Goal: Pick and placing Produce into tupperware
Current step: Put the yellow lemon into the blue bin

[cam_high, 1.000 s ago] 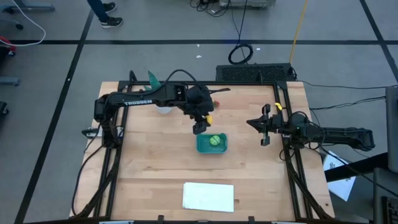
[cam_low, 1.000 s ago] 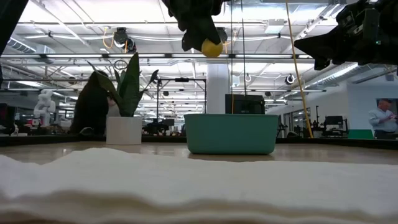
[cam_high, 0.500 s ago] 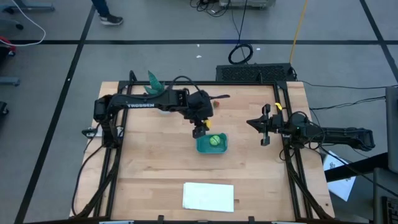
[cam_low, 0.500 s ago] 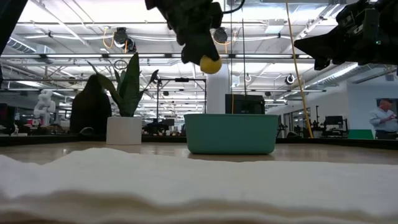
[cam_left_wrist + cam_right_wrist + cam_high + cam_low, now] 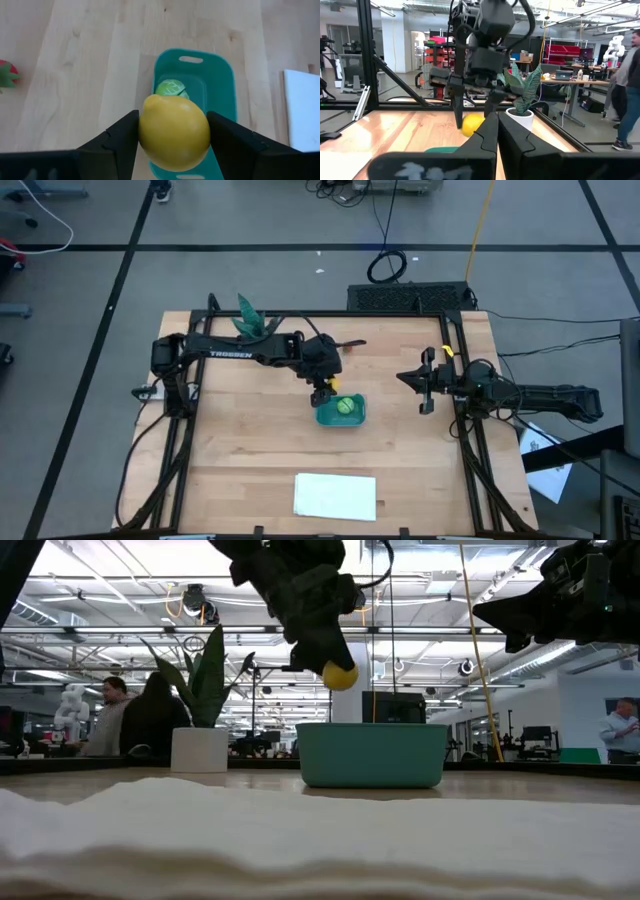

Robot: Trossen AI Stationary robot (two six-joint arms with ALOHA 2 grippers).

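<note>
Wooden tabletop (image 5: pixel 250 450) is carrying the tupperware (image 5: pixel 341 412), already holding the light green ball (image 5: pixel 345 406). Left gripper (image 5: pixel 172 131), fingers clamped on the lemon (image 5: pixel 174 132), is hanging just above the tupperware's edge, apparently positioning for release. Right gripper (image 5: pixel 424 386) is waiting aside, fingers together.

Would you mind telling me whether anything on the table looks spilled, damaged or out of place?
Nothing stands out. The lemon is between the left gripper fingers above the teal container, which holds the green ball.
</note>
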